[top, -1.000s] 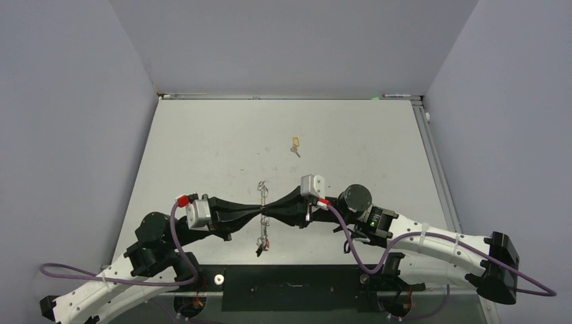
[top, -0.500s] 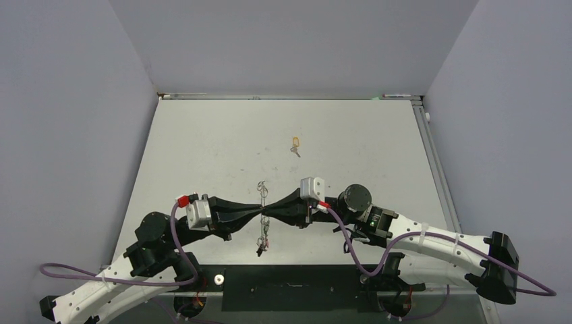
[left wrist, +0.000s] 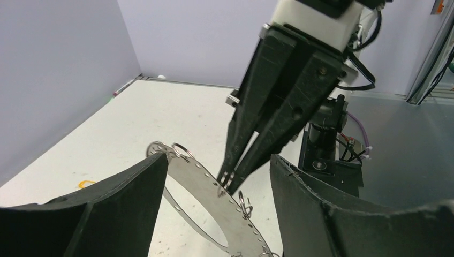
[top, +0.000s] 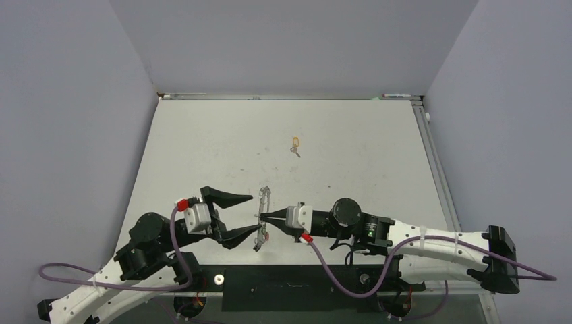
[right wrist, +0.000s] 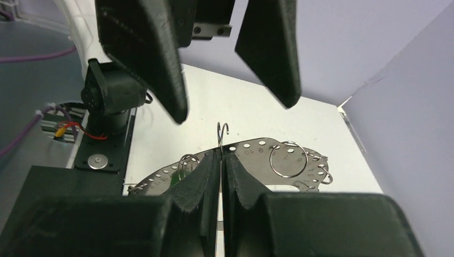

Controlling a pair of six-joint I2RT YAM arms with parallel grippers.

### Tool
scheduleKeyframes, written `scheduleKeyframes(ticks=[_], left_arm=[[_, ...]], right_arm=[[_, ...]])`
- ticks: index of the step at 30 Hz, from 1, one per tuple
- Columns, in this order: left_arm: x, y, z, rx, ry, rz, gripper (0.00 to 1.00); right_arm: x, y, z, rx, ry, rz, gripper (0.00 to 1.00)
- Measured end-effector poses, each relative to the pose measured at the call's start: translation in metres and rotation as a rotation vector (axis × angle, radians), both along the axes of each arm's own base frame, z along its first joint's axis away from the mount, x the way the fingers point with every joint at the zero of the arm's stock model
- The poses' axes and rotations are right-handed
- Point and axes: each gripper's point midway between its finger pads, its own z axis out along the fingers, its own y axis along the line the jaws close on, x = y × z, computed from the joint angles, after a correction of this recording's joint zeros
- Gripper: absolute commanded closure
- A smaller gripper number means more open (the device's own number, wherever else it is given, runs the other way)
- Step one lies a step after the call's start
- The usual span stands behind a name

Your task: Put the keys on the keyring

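Observation:
The keyring (top: 264, 200) is a flat oval silver band with numbered holes (left wrist: 201, 174), seen edge-on in the top view and carrying small wire rings. My right gripper (top: 263, 216) is shut on a thin wire ring (right wrist: 221, 138) at the band's edge (right wrist: 257, 152); its tips (left wrist: 227, 184) show in the left wrist view. My left gripper (top: 252, 214) is open, its fingers (left wrist: 107, 209) both to the left of the band without touching it. A green tag (right wrist: 178, 176) shows behind the band. One key with a yellow tag (top: 295, 144) lies alone farther back on the table.
Grey walls close in the white table (top: 202, 148) on three sides, with a metal rail (top: 432, 155) along the right edge. A black base plate (top: 290, 287) and purple cables (top: 337, 273) run along the near edge by the arm bases.
My left gripper has opened and let go of the keyring. My right gripper has turned and drawn nearer to the bases, still shut, with the keyring shifted slightly nearer.

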Motion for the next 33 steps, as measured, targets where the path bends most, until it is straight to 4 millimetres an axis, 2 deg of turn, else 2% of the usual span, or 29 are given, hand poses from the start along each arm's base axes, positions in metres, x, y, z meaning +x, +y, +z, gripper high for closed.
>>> scheduleKeyframes(ticks=[5, 8, 11, 13, 14, 21, 25, 29, 33], left_arm=[[-0.001, 0.023, 0.018, -0.026, -0.031, 0.061, 0.18], [0.000, 0.037, 0.025, -0.044, -0.033, 0.111, 0.11], [0.005, 0.049, 0.024, -0.049, -0.016, 0.172, 0.05], [0.010, 0.055, 0.019, -0.043, 0.006, 0.213, 0.00], [0.013, 0.058, 0.016, -0.040, 0.022, 0.234, 0.04], [0.043, 0.075, 0.000, -0.035, 0.146, 0.435, 0.04], [0.063, 0.074, -0.019, 0.034, 0.224, 0.544, 0.04], [0.079, 0.068, -0.037, 0.116, 0.275, 0.624, 0.04], [0.093, 0.063, -0.053, 0.172, 0.311, 0.689, 0.04]], right_arm=[[-0.007, 0.003, -0.011, -0.049, -0.118, -0.068, 0.95], [0.001, -0.002, -0.023, -0.088, -0.167, -0.136, 0.95], [0.007, -0.006, -0.031, -0.122, -0.197, -0.184, 0.95], [0.012, -0.009, -0.030, -0.128, -0.212, -0.218, 0.95], [0.014, -0.010, -0.029, -0.129, -0.217, -0.234, 0.95], [0.044, -0.032, -0.040, -0.206, -0.208, -0.438, 0.95], [0.062, -0.050, -0.042, -0.239, -0.189, -0.576, 0.95], [0.082, -0.071, -0.035, -0.231, -0.155, -0.727, 0.95], [0.108, -0.099, -0.027, -0.203, -0.095, -0.882, 0.95]])
